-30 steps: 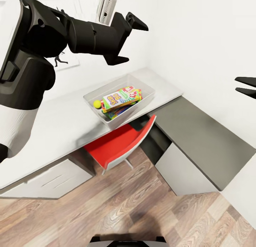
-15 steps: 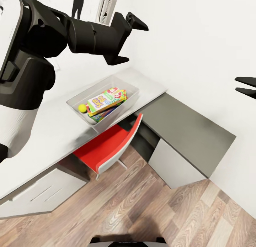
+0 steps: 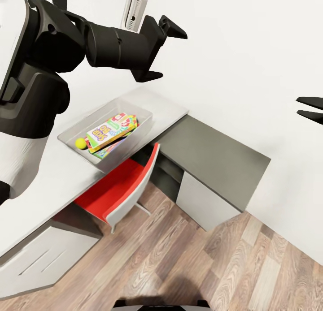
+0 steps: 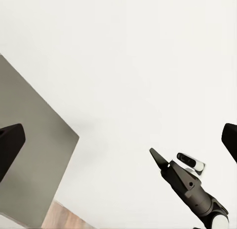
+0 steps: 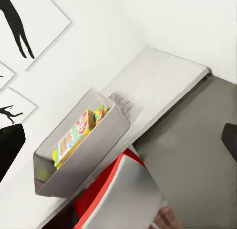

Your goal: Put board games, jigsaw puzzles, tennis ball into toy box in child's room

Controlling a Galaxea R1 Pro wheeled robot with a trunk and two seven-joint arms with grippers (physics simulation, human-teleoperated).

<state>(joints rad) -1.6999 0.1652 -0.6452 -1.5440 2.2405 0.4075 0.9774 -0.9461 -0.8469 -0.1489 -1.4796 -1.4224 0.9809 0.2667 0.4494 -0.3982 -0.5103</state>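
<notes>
The table (image 3: 54, 185) runs in an L against white walls: its pale grey top meets the dark grey section (image 3: 215, 154) at the corner, and wooden floor (image 3: 188, 261) lies open in front of both. A red chair (image 3: 119, 192) is tucked under the pale top's front edge, just below the toy box (image 3: 76, 132). The toy box sits near that edge and holds the tennis ball (image 3: 80, 143) beside a stack of board games (image 3: 111, 128); bright edges under the stack may be jigsaw sheets, too small to tell. The left gripper (image 3: 163, 51) hangs high above the table, jaws spread and empty. The right gripper (image 3: 309, 109) shows two parted fingertips at the picture's edge, well apart from the box, holding nothing.
</notes>
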